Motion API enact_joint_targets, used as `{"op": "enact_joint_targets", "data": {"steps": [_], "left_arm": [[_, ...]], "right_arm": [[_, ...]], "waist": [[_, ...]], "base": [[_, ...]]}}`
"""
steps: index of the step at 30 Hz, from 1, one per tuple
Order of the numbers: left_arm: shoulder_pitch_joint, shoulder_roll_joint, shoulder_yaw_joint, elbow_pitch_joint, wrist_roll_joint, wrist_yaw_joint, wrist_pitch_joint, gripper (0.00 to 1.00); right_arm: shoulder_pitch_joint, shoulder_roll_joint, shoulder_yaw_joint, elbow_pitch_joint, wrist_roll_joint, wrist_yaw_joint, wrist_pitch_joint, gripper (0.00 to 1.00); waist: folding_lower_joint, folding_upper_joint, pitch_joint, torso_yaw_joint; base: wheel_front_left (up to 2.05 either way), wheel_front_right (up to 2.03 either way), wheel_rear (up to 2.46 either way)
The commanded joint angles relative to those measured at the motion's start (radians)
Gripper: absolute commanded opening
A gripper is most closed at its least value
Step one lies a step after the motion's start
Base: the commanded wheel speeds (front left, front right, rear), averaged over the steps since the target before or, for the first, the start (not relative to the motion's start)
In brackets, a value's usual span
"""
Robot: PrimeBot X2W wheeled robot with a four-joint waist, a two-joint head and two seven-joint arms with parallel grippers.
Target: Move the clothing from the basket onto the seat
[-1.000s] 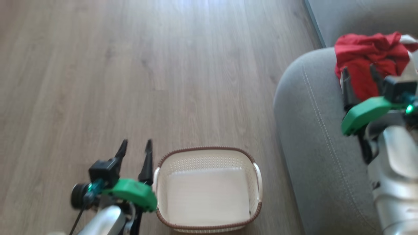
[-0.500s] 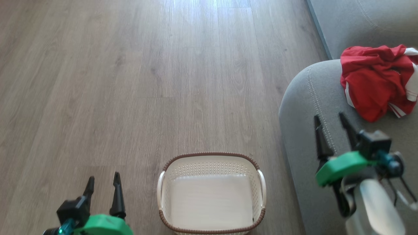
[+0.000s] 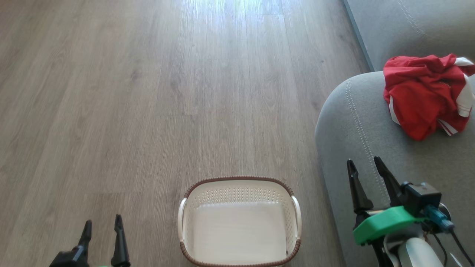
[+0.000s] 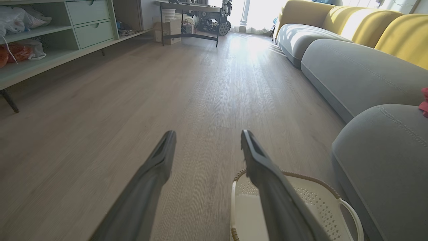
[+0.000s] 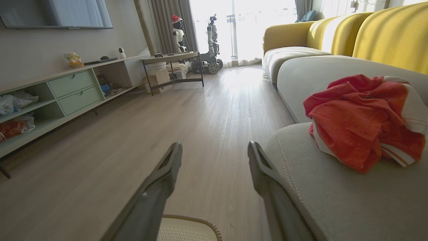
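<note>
Head view: the clothing (image 3: pixel 423 92), a crumpled shiny red heap with white stripes, sits on the grey seat (image 3: pixel 352 129); left tool (image 3: pixel 103 219) and right tool (image 3: pixel 363 160) gape wide, empty.

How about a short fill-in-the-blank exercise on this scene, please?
1. The clothing lies heaped on the grey ____.
2. The basket on the floor is ____.
3. The left claw and the right claw are both ____, holding nothing.
Missing words: seat; empty; open.
</note>
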Motion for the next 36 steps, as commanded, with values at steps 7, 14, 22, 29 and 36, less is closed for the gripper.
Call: {"op": "enact_joint_targets", "data": {"steps": [7, 14, 22, 29, 36], "left_arm": [[0.0, 0.006, 0.077, -0.026, 0.029, -0.024, -0.013, 1.0], [0.011, -0.009, 0.093, -0.021, 0.038, -0.048, -0.013, 1.0], [0.01, -0.02, 0.103, -0.02, 0.053, -0.059, -0.013, 1.0], [0.002, -0.03, 0.114, -0.016, 0.064, -0.067, -0.013, 1.0], [0.003, -0.039, 0.121, -0.007, 0.073, -0.072, -0.013, 1.0]], "right_arm": [[0.007, 0.005, 0.026, -0.055, 0.015, 0.0, -0.007, 1.0], [0.011, 0.005, 0.023, -0.058, 0.017, 0.0, -0.007, 1.0], [0.017, 0.005, 0.028, -0.045, 0.019, 0.0, -0.007, 1.0], [0.021, 0.005, 0.036, -0.034, 0.023, 0.0, -0.007, 1.0], [0.024, 0.005, 0.041, -0.029, 0.027, 0.0, -0.007, 1.0]], "waist": [[0.0001, -0.0001, -0.004, -0.004], [0.0001, -0.0001, -0.003, -0.004], [0.0001, -0.0001, -0.002, 0.0], [0.0001, -0.0001, 0.001, 0.001], [0.0001, -0.0001, 0.003, -0.005]], "base": [[0.0, 0.0, 0.0], [0.0, 0.0, 0.0], [0.0, 0.0, 0.0], [0.0, 0.0, 0.0], [0.0, 0.0, 0.0]]}}
